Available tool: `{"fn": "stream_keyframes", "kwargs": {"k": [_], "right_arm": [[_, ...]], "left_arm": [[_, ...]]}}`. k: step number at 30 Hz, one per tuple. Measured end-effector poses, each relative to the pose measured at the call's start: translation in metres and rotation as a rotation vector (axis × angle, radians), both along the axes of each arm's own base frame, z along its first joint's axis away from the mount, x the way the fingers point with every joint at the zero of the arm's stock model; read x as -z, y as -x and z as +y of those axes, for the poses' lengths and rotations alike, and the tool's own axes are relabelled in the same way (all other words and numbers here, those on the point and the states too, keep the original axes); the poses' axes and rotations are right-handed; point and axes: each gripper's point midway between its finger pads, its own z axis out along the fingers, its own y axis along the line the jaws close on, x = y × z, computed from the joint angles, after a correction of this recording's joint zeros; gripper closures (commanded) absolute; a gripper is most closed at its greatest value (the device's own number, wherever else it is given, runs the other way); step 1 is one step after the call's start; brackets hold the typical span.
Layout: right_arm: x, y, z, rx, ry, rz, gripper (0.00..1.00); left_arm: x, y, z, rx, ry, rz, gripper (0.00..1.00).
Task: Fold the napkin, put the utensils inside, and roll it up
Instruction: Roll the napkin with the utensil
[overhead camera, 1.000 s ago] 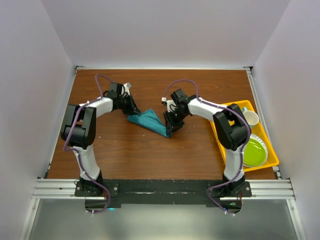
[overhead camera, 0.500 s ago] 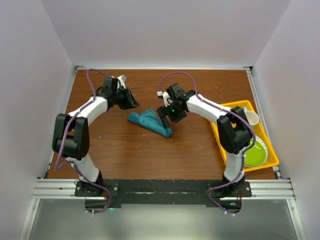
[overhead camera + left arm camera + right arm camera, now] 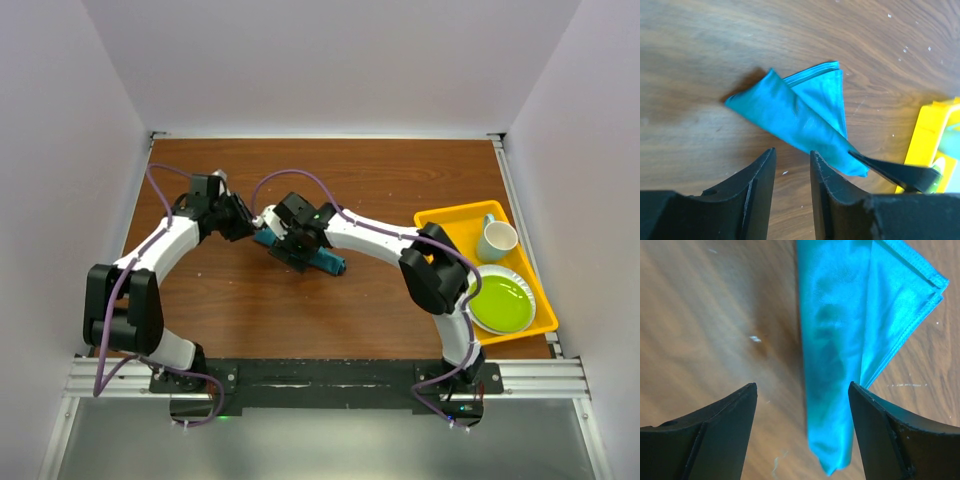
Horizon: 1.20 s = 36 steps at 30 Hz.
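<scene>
The teal napkin (image 3: 325, 261) lies folded into a narrow, pointed bundle on the wooden table, mid-left. It also shows in the left wrist view (image 3: 800, 112) and the right wrist view (image 3: 840, 335). My right gripper (image 3: 287, 243) hangs over the napkin's left part, open wide (image 3: 802, 392), with the bundle's end between the jaws, close to the right finger. My left gripper (image 3: 243, 224) is just left of the napkin, narrowly open and empty (image 3: 792, 160). The orange spoon is out of view.
A yellow tray (image 3: 437, 216) stands at the right edge and shows in the left wrist view (image 3: 926, 135). It holds a pale cup (image 3: 497, 240) and a green plate (image 3: 502, 304). White walls enclose the table.
My right gripper has swung left, from the napkin's right end to over its left part. My left gripper has moved nearer and a little left. The napkin has stayed in place.
</scene>
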Motion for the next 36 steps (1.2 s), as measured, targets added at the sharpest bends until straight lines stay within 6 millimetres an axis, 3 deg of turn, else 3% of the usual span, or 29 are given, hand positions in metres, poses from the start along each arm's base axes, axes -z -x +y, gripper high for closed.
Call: {"fn": "stream_keyframes", "kwargs": {"k": [5, 13, 18, 20, 28, 36], "right_arm": [[0.025, -0.008, -0.007, -0.004, 0.078, -0.021, 0.27], [0.023, -0.021, -0.006, -0.012, 0.087, -0.084, 0.40], [0.039, -0.027, -0.005, 0.001, 0.108, -0.094, 0.49], [0.037, -0.031, -0.002, 0.008, 0.101, -0.113, 0.52], [0.040, -0.042, 0.004, 0.027, 0.089, -0.148, 0.72], [0.040, -0.046, 0.013, 0.072, -0.025, -0.017, 0.77]], "left_arm": [[0.010, 0.012, 0.007, -0.047, -0.005, 0.046, 0.60], [0.018, 0.019, 0.012, -0.062, -0.014, 0.077, 0.60], [0.018, 0.019, 0.010, -0.057, -0.002, 0.072, 0.56], [0.018, 0.018, 0.008, -0.049, 0.011, 0.064, 0.55], [0.022, 0.018, 0.003, -0.029, 0.040, 0.070, 0.55], [0.022, 0.012, 0.005, -0.034, 0.069, 0.061, 0.54]]}}
